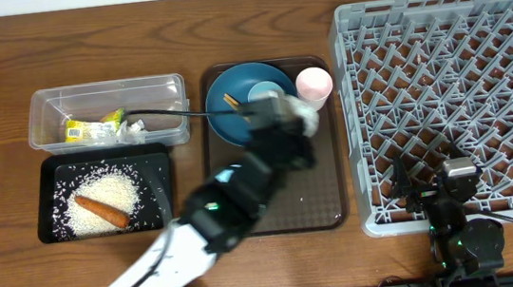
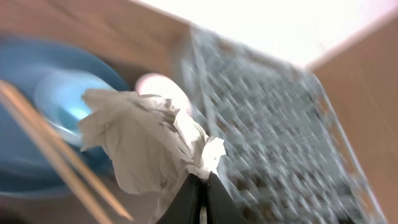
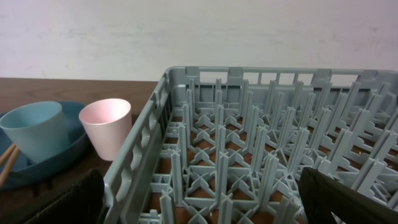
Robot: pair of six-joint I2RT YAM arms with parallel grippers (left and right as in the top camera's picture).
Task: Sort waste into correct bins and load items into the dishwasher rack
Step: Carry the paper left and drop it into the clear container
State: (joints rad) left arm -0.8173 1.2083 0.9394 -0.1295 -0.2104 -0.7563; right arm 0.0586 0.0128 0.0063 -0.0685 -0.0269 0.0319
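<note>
Left fingers point(image 2: 188, 200): clenched on the crumpled white napkin point(image 2: 140, 140).
Napkin position: held up beside the pinkish-white cup point(image 1: 313, 85), left of the grey rack point(image 1: 452, 94).
Right fingers point(image 3: 351, 199): spread wide, empty, over the rack's near edge.

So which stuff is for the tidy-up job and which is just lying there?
For the job: napkin, wrapper, orange stick, rice, tub, black tray, plate, blue cup, pink cup, chopsticks, rack.
Just lying about: brown tray.
</note>
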